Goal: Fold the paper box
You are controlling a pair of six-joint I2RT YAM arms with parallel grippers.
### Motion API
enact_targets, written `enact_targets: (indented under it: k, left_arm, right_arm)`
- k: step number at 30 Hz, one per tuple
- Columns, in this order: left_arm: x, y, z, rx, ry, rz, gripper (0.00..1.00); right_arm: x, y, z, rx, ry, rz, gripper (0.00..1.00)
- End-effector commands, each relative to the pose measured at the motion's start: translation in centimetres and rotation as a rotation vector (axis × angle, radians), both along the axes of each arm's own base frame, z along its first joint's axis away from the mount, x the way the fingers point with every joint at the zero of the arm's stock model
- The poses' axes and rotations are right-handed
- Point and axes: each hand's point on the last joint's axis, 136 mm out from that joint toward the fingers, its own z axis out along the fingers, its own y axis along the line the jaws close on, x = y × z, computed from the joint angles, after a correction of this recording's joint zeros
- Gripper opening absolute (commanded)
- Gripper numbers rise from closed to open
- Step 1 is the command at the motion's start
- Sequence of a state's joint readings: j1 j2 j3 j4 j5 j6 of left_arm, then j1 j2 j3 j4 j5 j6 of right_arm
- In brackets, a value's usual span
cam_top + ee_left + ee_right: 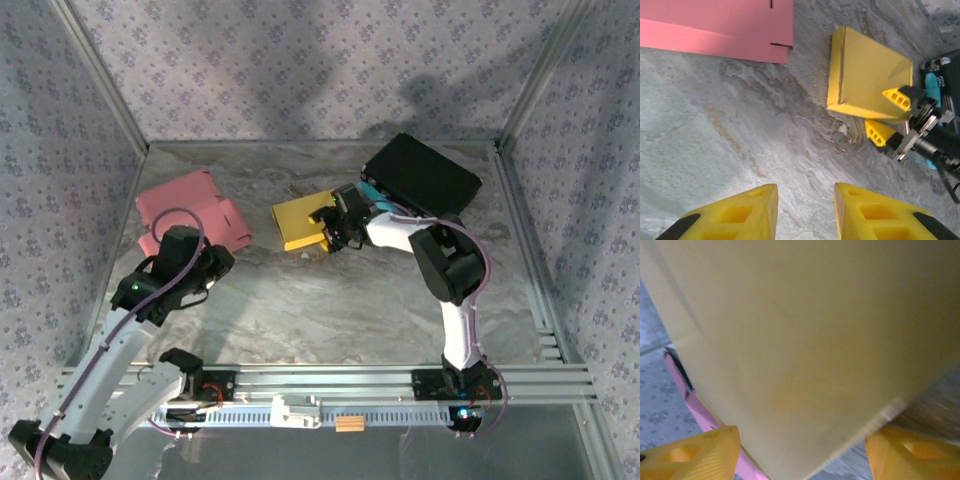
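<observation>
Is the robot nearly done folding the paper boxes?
About halfway, it seems. The yellow box looks folded into shape. The right claw is partly closed around its corner. The pink sheet lies flat, not yet folded, and the left claw hovers open, empty, near it.

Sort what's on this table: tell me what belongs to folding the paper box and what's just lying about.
For the job:
- yellow paper box, already folded up
- pink paper sheet, cut with slits, lying flat

Just lying about:
- black case, at the back right
</observation>
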State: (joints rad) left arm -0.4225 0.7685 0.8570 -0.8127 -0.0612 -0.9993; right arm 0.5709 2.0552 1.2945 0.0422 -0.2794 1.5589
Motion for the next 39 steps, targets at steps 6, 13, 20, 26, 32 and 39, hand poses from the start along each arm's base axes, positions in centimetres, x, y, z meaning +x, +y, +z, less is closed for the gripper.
enact_targets:
  k: [6,13,20,26,32,39]
  left_arm:
    - [-0.7,1.9,0.5,0.044,0.043,0.03,0.35]
    - [2.9,4.6,-0.9,0.106,0.198,0.116,0.36]
    - [11.2,10.6,-5.0,0.152,0.319,0.287,0.36]
    - [17.0,15.0,-8.5,0.236,0.429,0.265,0.35]
    - [18.9,14.4,-13.0,0.226,0.534,0.179,0.35]
    - [16.5,10.1,-16.6,0.149,0.617,0.116,0.33]
  right_arm:
    - [7.8,0.6,0.0,0.024,-0.044,-0.111,0.67]
    - [8.2,-0.6,3.5,-0.007,-0.108,-0.06,0.7]
    - [2.4,-2.6,6.1,-0.03,-0.141,0.041,0.72]
    - [-1.6,-1.9,6.9,-0.045,-0.168,0.254,0.72]
    - [-3.5,-2.8,7.6,-0.069,-0.199,0.351,0.72]
    - [-4.3,-2.3,6.8,-0.079,-0.197,0.421,0.74]
